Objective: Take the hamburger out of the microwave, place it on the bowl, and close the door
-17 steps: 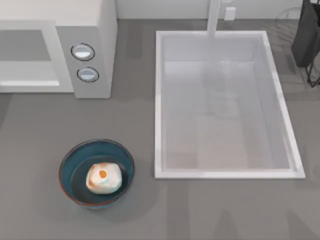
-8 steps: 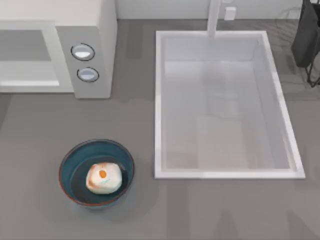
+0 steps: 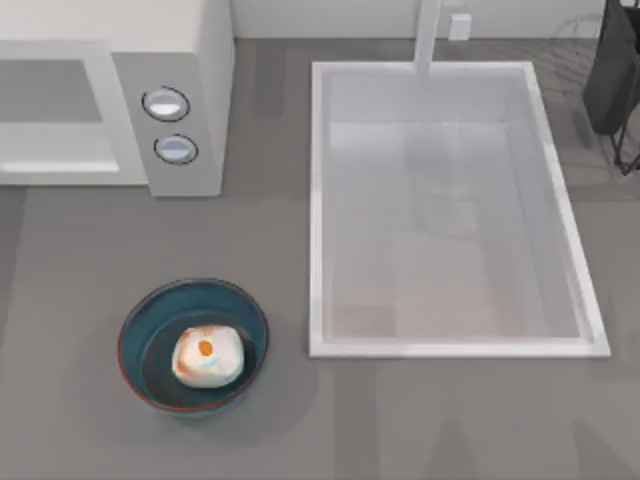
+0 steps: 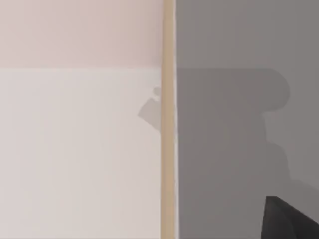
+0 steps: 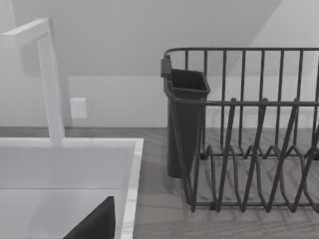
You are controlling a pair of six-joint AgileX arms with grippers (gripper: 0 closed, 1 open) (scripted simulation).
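Glazed teal bowl [image 3: 193, 346] cradles the lumpy cream hamburger [image 3: 208, 358]. Boxy white microwave [image 3: 115, 95] unchanged since before. Claws' grip: cannot tell

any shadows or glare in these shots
Top view: even light, no glare; a soft shadow rings the bowl holding the hamburger. Left wrist view: a blocky dark shadow on the grey surface. Right wrist view: the dish rack throws faint striped shadows.

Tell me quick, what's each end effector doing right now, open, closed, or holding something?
Left end effector: cannot be told.
Right end effector: cannot be told.
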